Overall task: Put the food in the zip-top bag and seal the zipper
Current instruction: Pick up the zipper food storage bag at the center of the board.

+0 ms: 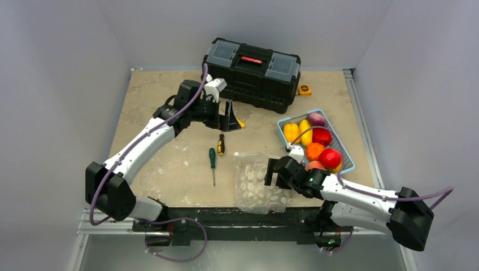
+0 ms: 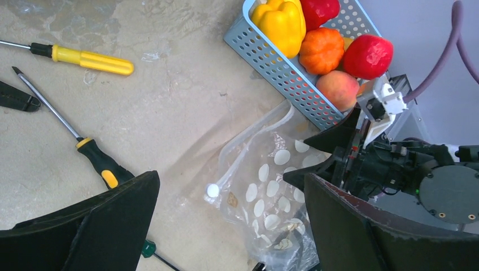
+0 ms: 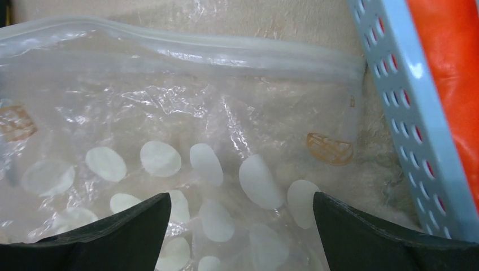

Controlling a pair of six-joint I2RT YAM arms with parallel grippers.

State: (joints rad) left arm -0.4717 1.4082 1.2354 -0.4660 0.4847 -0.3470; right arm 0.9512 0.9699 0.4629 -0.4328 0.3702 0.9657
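The right gripper (image 3: 240,197) is held low, just beside the blue basket (image 2: 277,70). Its jaws are spread wide and nothing is gripped. Under it, the zip-top bag (image 1: 257,183) is laid flat right by the basket wall. It cannot be told if the bag is touched. The zipper (image 3: 226,51) is seen with one end by the basket. The food (image 1: 314,151) is piled in the basket. The left gripper (image 1: 227,117) is held well apart from the basket, wide open and empty.

left pincer (image 1: 229,117), right pincer (image 1: 270,171): wide open
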